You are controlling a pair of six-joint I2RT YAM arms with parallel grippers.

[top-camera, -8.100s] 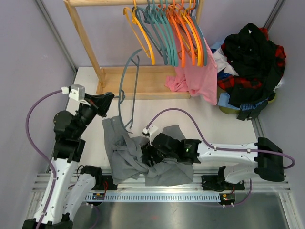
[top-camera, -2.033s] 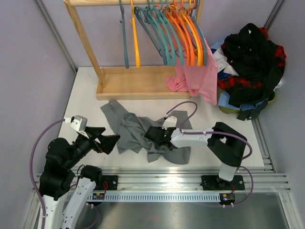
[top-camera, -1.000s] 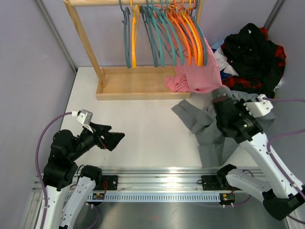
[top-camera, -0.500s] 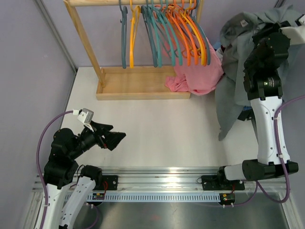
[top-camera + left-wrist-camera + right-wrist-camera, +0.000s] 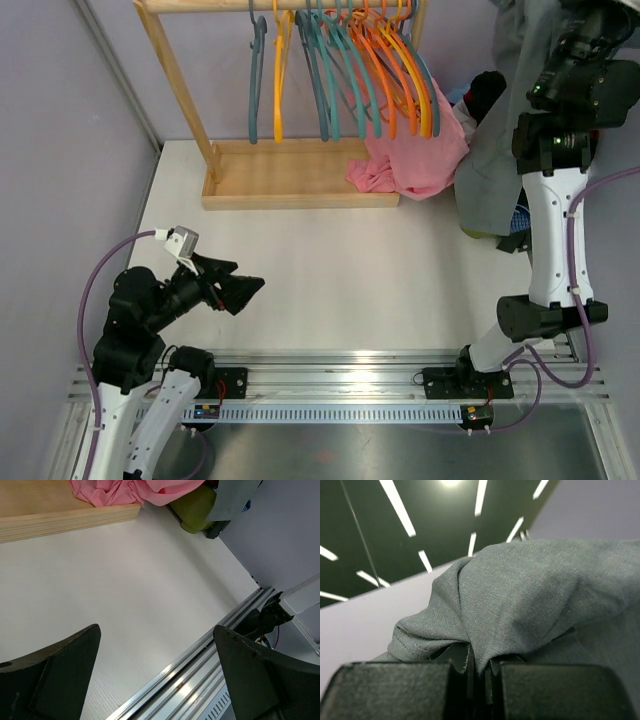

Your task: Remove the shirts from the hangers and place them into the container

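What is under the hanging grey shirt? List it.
Only a black garment, a bit of blue cloth and a corner of the yellow-green container show past the grey shirt; the rest is covered.

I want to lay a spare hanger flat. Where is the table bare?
The table is bare from the wooden tray to the near rail, between the left gripper and the right arm. Crowded far right: pink garment, container, grey shirt hanging from the right gripper.

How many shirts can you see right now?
2. The grey shirt hangs from the shut right tool above the container; a black shirt peeks out behind it. Others may be hidden.
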